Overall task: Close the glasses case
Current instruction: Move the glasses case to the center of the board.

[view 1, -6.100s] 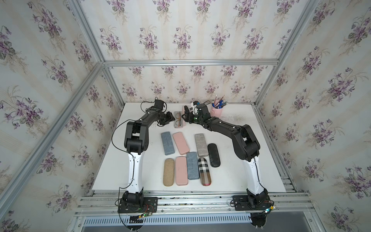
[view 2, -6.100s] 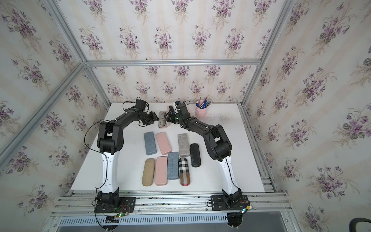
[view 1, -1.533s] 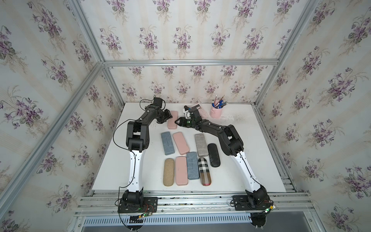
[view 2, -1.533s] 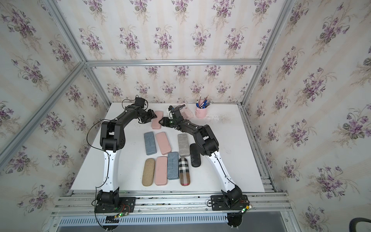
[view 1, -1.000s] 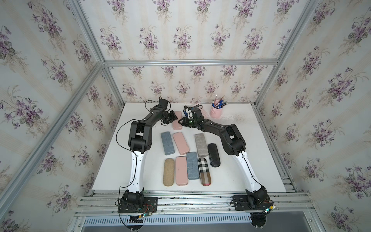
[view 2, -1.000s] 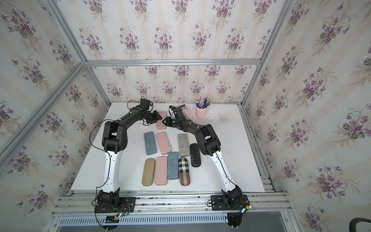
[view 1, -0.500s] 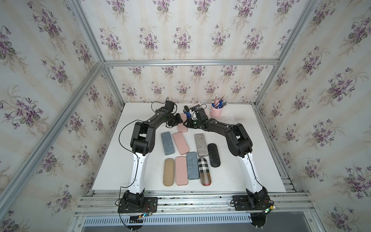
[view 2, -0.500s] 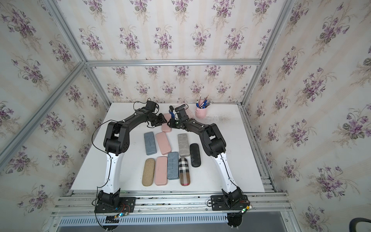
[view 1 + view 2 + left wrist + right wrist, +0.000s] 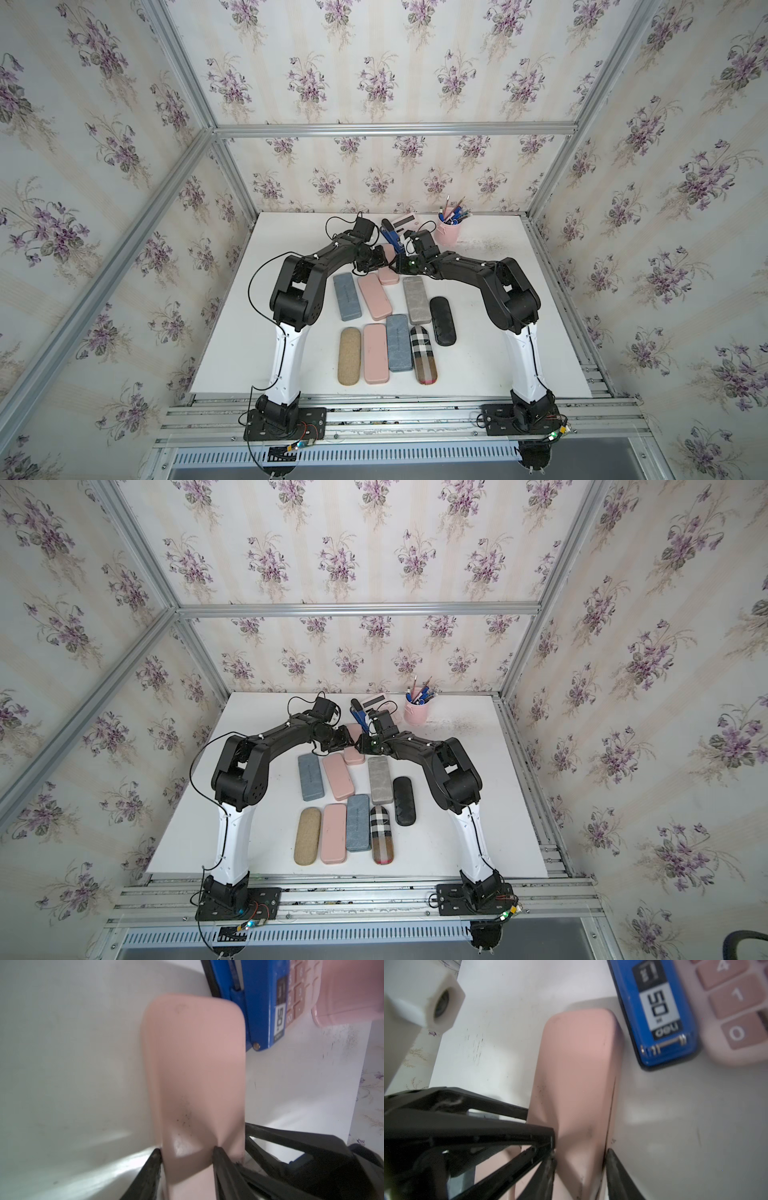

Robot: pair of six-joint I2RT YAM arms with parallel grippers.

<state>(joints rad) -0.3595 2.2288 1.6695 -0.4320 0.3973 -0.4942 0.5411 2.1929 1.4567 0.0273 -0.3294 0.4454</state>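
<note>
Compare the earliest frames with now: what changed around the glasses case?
The pink case, open with glasses showing six seconds ago, is now closed. Both arms have brought it forward from the back of the table to the rows. The left gripper and right gripper clamp it from either side. The eight other cases, stapler and pen cup stayed put.

Floral wallpaper (image 9: pixel 374 50) of purple violets lines the walls of an enclosure framed by aluminium rails (image 9: pixel 395 129). Inside, a white tabletop (image 9: pixel 469 365) lies in even, diffuse light, with metal slats (image 9: pixel 415 411) along its near edge.
</note>
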